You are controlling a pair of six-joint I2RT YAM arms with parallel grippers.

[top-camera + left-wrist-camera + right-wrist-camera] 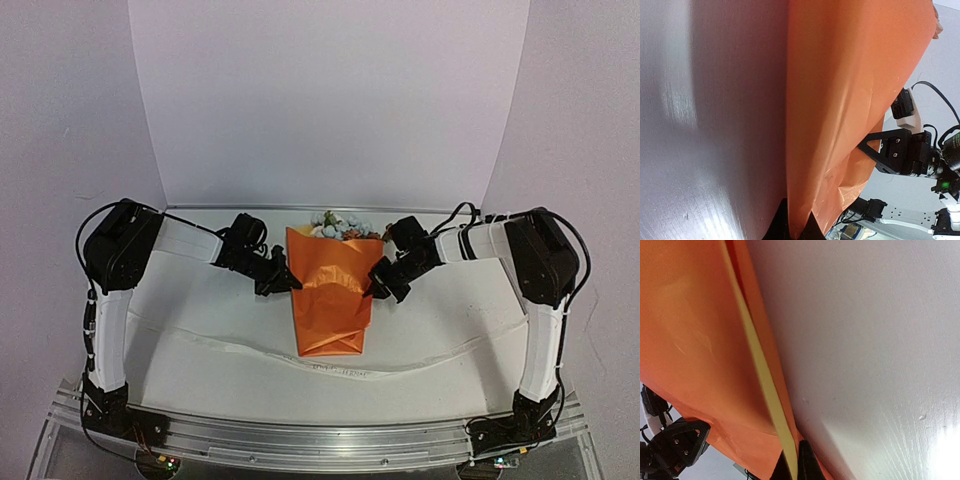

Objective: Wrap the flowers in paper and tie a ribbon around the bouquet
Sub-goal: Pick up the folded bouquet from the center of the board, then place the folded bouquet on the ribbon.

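Matte white table (200,300), smooth flat pale backdrop (330,100) behind it.

- the paper (330,300): bright orange sheet folded into a tapered sleeve, mid-table between the arms, wide mouth at the far end. Slightly glossy, with soft creases and a dent across the middle. The right wrist view shows its paler yellow reverse as a thin strip along one edge (757,365).
- the flowers (340,227): only the heads show, pale blue and cream blooms with a bit of orange-pink, poking out of the far mouth. Stems are fully hidden inside the sleeve.
- the ribbon (250,350): thin cream-white band lying flat, in a shallow wavy line across the table, left to right. It passes at the sleeve's near end; can't tell if it runs under or just in front. Lettering is too small to read.
- left gripper (293,283): jaws pinched onto the sleeve's left edge. In its wrist view only the dark fingertips (777,225) show at the bottom, and orange fills the middle of the frame.
- right gripper (378,285): jaws closed tight on the right edge, with the yellow strip running down between the fingertips (807,462).

Both wrist views are too close to show blooms or ribbon.
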